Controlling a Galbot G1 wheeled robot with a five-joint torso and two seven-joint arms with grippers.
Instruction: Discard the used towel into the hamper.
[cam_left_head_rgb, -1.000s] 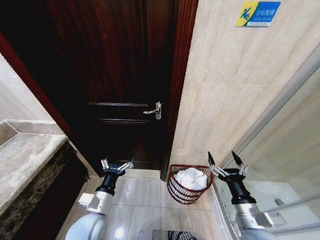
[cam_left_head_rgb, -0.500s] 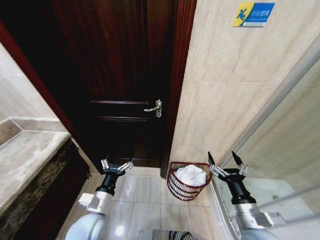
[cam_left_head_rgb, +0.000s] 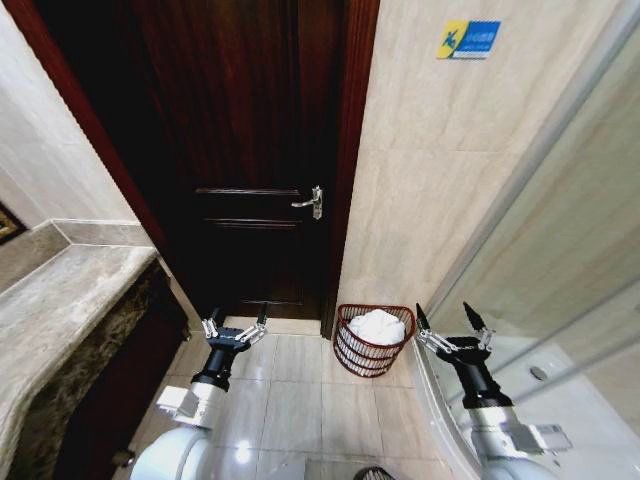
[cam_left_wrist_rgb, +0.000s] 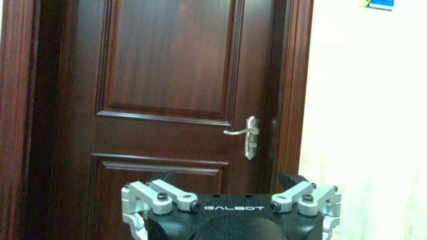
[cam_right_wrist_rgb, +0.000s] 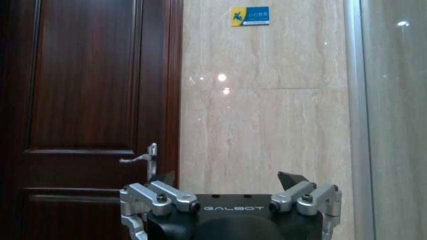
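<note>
Since the earlier frames our head camera has shifted: the door handle (cam_left_head_rgb: 309, 201), the blue wall sign (cam_left_head_rgb: 468, 39) and the hamper (cam_left_head_rgb: 372, 340) all sit differently in view, which we log as camera movement, not movement of the things. Both arms hold the same pose as before.

Hamper: dark reddish-brown wire basket on the tiled floor (cam_left_head_rgb: 285, 400), at the foot of the beige marble wall (cam_left_head_rgb: 420, 200), just beside the dark wooden door frame. A white towel (cam_left_head_rgb: 377, 326) lies bunched inside it, rising a little above the rim.

Left gripper (cam_left_head_rgb: 234, 328): low, in front of the closed door (cam_left_head_rgb: 240, 150), fingers apart, nothing between them. Well apart from the hamper, to its left.

Right gripper (cam_left_head_rgb: 449, 327): near the hamper, on its right, by the glass shower partition (cam_left_head_rgb: 560, 260). Fingers spread wide, nothing held.

Left wrist view: our fingers (cam_left_wrist_rgb: 158, 192) frame the door panels and the silver lever handle (cam_left_wrist_rgb: 248, 136). Right wrist view: fingers (cam_right_wrist_rgb: 299, 191) open toward the marble wall and the sign (cam_right_wrist_rgb: 250, 15).

Grey stone tabletop (cam_left_head_rgb: 60, 300) at far left.
</note>
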